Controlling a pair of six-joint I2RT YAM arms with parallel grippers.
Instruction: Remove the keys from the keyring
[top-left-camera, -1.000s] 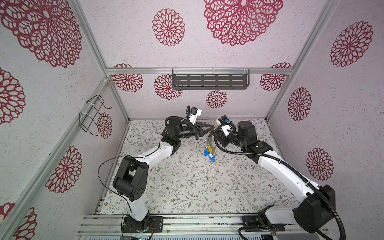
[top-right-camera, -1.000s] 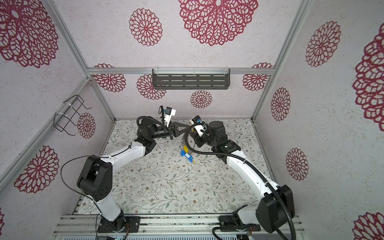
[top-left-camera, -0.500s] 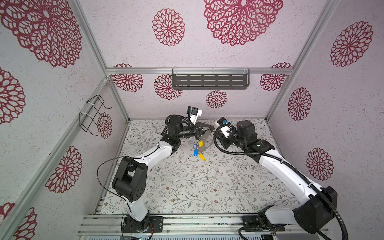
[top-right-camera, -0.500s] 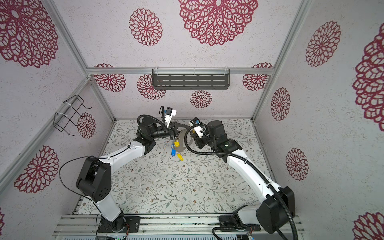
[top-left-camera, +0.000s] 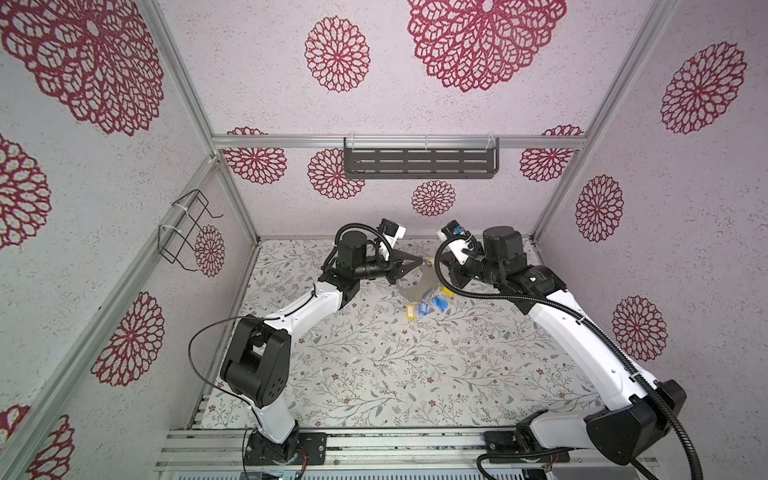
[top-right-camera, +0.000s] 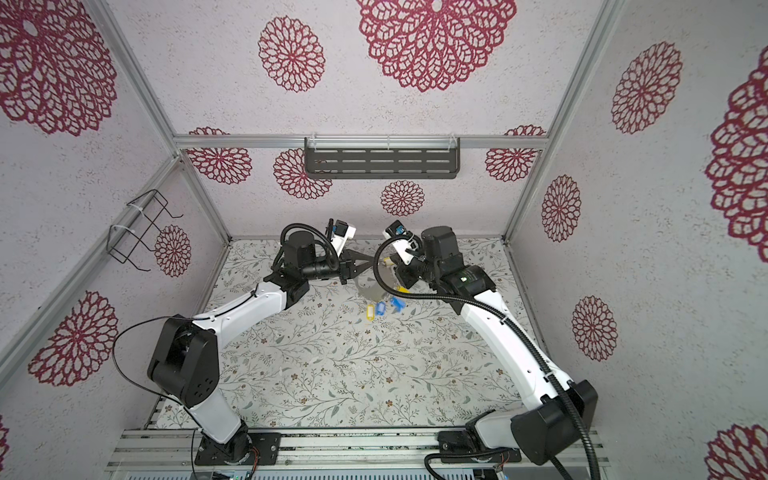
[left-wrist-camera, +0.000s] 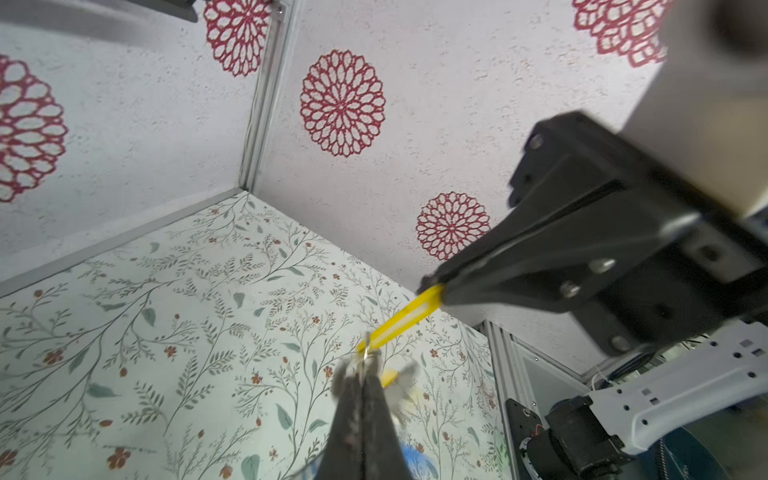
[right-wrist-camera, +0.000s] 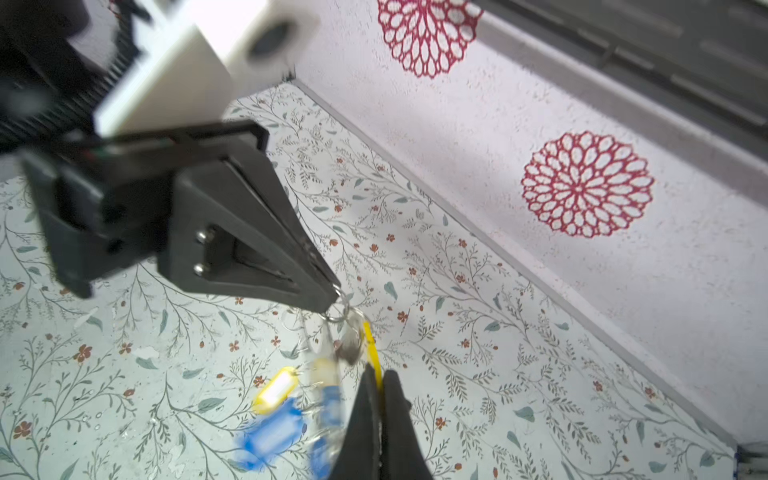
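**Thin grip, taut ring: slip or tangle ahead**

Closest in, at the right gripper (right-wrist-camera: 379, 384): pinches only the thin edge of a yellow tag (right-wrist-camera: 371, 345), pressed together on it. Risks sliding off the slick plastic under a hard pull, with so little of it inside the grip.

Just beyond, at the split ring (right-wrist-camera: 341, 312): links that tag to the keyring (top-left-camera: 411, 284). Probably does not open under a straight tug; more likely jams, bends, or drags the whole keyring along instead of releasing.

Next, at the left gripper (right-wrist-camera: 332, 296): clamps shut at the keyring's rim, right beside that ring; cannot tell whether on the metal rim itself or on the ring. Holds by a narrow tip only, so may let the keyring twist or drop.

Lower down, apparently clear of the table (top-left-camera: 374, 353): hangs blurred between the two grippers, with the other keys (right-wrist-camera: 270, 434) dangling blue and yellow beneath. Looks to be swinging; could wrap them around either gripper or hide the ring from view.

Farthest, by the back wall (top-left-camera: 374, 216): leaves room to left and right behind both wrists for a long pull; veering could end in a knock against it.
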